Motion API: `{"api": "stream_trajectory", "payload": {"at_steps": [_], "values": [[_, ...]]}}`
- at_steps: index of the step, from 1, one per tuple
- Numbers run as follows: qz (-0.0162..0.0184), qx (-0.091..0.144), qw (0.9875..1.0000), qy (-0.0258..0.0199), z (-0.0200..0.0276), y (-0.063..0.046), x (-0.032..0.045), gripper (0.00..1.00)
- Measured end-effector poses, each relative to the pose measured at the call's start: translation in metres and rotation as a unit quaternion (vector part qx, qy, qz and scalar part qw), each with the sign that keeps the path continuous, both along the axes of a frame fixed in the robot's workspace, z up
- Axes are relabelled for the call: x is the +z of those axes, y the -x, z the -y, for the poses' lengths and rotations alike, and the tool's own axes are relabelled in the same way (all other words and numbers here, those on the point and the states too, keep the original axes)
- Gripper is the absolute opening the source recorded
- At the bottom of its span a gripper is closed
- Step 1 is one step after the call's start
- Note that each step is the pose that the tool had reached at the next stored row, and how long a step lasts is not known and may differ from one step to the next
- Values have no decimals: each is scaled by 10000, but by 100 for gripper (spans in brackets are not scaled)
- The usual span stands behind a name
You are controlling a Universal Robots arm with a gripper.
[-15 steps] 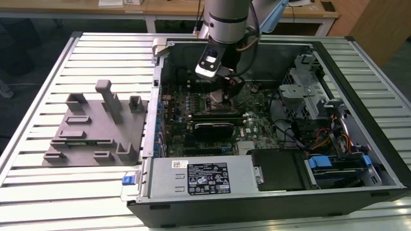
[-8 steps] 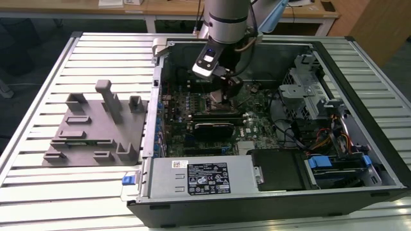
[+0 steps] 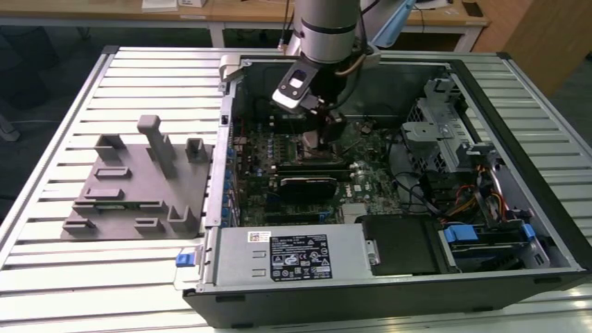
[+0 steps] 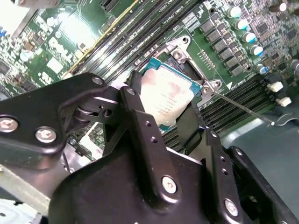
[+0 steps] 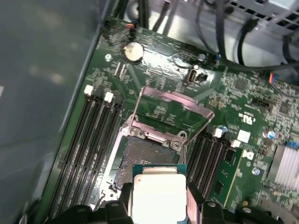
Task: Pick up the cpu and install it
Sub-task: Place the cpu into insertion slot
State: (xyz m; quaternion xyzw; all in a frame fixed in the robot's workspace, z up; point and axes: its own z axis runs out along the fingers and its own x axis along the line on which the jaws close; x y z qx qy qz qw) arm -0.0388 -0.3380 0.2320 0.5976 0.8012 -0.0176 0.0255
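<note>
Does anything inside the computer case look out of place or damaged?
Nothing stands out. The gripper holds the cpu over the open socket, whose frame is flipped up; no damage shows.

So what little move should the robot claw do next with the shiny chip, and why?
Probably a slow, small drop toward the socket. The gripper is shut on the cpu, holding it over the open socket, whose metal cover is flipped up. Whether the edges line up exactly I cannot tell, so go gently.

Slatted metal table (image 3: 55,277); wooden desk (image 3: 249,10) behind (white legs); dark floor (image 3: 55,48); wooden panel (image 3: 545,35).
</note>
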Motion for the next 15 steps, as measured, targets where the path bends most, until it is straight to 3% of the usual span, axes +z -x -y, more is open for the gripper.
{"api": "stream_trajectory", "payload": {"at_steps": [6, 13, 15], "values": [[0, -485, 9988, 1, 0, 0, -4, 54], [0, -962, 9954, 0, 0, 0, -9, 54], [0, -1005, 9949, 0, 0, 0, -10, 54]]}}
